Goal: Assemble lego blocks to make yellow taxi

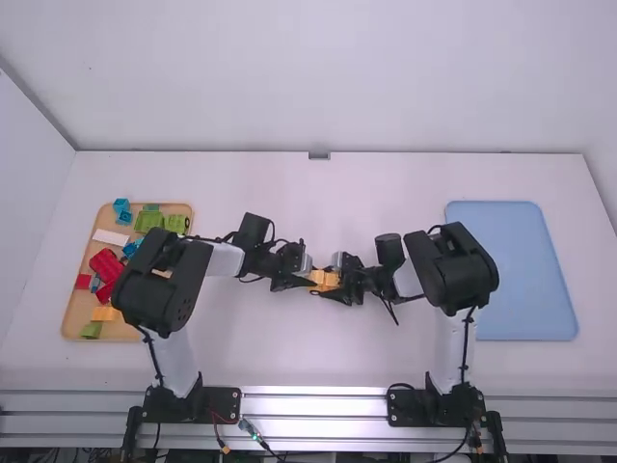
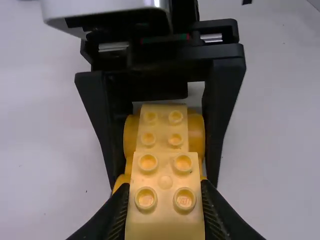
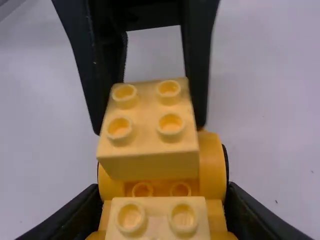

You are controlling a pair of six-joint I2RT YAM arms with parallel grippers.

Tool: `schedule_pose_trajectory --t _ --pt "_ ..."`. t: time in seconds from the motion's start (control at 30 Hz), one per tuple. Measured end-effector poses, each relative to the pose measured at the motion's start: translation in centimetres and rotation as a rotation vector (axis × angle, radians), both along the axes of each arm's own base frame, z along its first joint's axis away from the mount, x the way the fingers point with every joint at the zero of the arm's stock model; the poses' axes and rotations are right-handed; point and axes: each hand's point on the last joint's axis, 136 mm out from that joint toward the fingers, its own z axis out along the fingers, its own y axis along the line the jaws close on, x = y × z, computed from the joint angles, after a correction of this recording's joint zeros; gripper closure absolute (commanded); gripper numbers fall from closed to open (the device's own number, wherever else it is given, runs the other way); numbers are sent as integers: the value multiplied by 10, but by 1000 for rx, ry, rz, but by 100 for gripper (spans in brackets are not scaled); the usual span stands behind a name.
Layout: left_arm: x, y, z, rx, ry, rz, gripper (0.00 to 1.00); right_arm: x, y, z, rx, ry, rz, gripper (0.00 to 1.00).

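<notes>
"High view first: what do we have over the white table [image 1: 280,357]?"

"We have both arms meeting near the middle, their grippers close together at a small yellow car [image 1: 324,279]. The left gripper [image 1: 310,276] comes in from the left side and the right gripper [image 1: 335,280] from the right."

"And in our left wrist view, is the left gripper gripping anything?"

"Yes, its fingers are closed on a pale yellow block [image 2: 165,181] with four round studs on top. Beyond it, toward the right gripper, we see a second pale block [image 2: 162,132], studs up too, on the car's darker yellow base [image 2: 198,135]."

"What about the right gripper?"

"Its fingers press on both sides of that base, as our right wrist view shows (the rounded parts look like wheel arches to us). The left gripper's block is above the base's far part, and two of the base's studs peek out between the two pale blocks. We can't tell whether the held block is pushed fully down."

"Anything around them?"

"On our left, a tan tray [image 1: 73,313] holds red blocks [image 1: 106,265], green blocks [image 1: 149,220], a white block [image 1: 111,237] and more. On our right lies a blue tray [image 1: 511,270]."
</notes>
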Motion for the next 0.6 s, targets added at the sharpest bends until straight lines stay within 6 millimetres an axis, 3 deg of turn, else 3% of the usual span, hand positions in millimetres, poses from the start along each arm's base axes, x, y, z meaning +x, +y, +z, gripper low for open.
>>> schedule_pose_trajectory --t 0.5,0.53,0.6 --pt "-8 0 -9 -5 64 -13 98 -6 4 -2 -7 -7 24 62" --pt "-8 0 -9 -4 66 -13 90 -6 4 -2 -7 -5 22 62" --pt "-8 0 -9 -4 65 -13 64 -6 4 -2 -8 -5 21 62"
